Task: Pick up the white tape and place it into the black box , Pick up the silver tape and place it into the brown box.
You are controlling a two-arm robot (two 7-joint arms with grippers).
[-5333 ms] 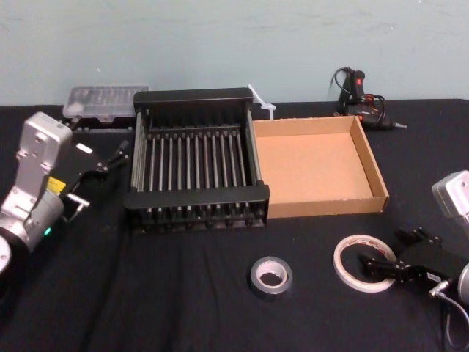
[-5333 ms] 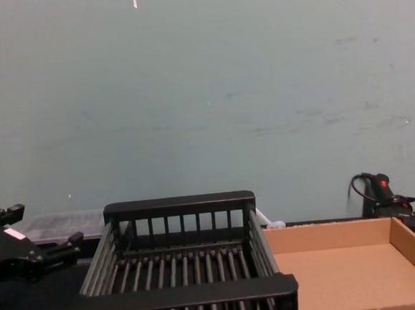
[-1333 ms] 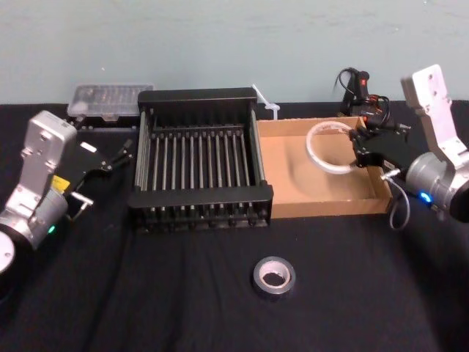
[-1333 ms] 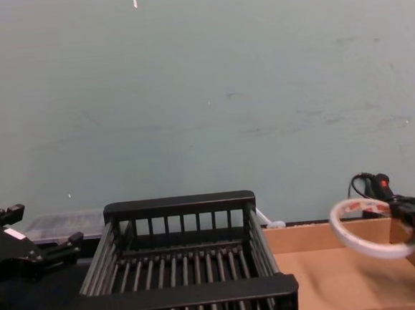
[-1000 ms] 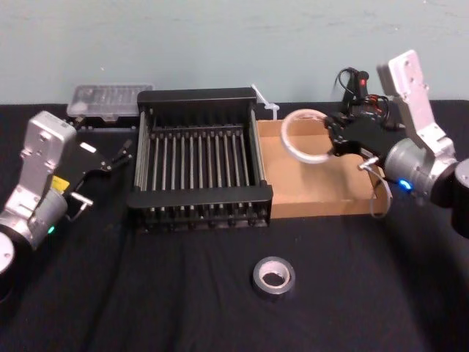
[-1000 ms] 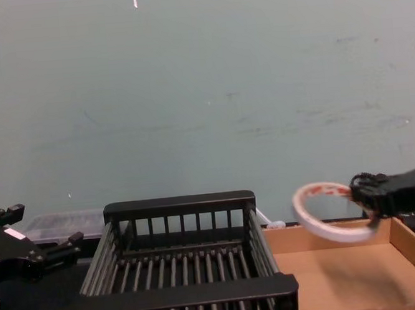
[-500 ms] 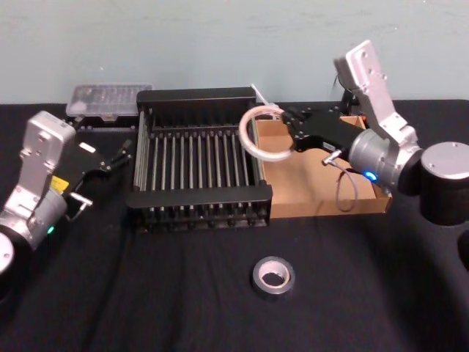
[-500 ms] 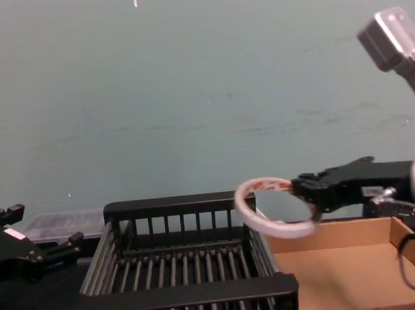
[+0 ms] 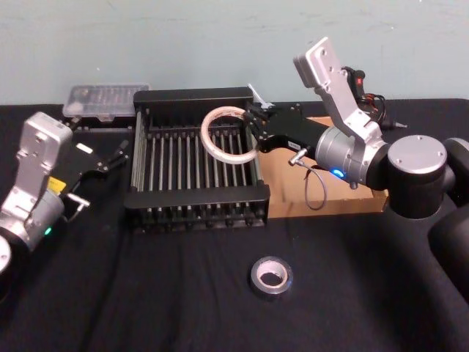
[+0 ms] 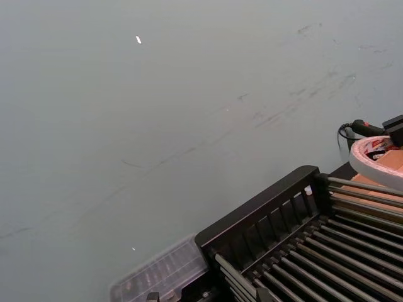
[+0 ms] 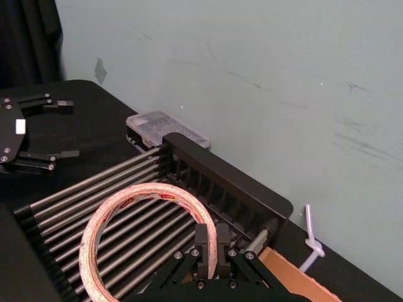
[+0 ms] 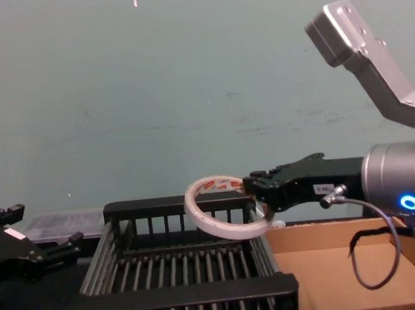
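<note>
Aloft, R claw (image 9: 253, 133) holds white tape (image 9: 206, 140) over black box (image 9: 194, 196).

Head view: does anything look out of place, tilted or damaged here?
Nothing is damaged or spilled. The white tape hangs tilted over the black box only because the right gripper holds it there. The silver tape lies flat, the brown box sits square, and the left gripper is parked at the left.

The black box (image 9: 198, 196) sits mid-table (image 9: 146, 293), with the brown box (image 9: 286, 183) touching its right side. The white tape (image 9: 207, 139) hangs over the black box's right rear, gripped by the right gripper (image 9: 253, 128). The silver tape (image 9: 286, 279) lies in front of both boxes, and the left gripper (image 9: 110, 158) hovers left of the black box.
</note>
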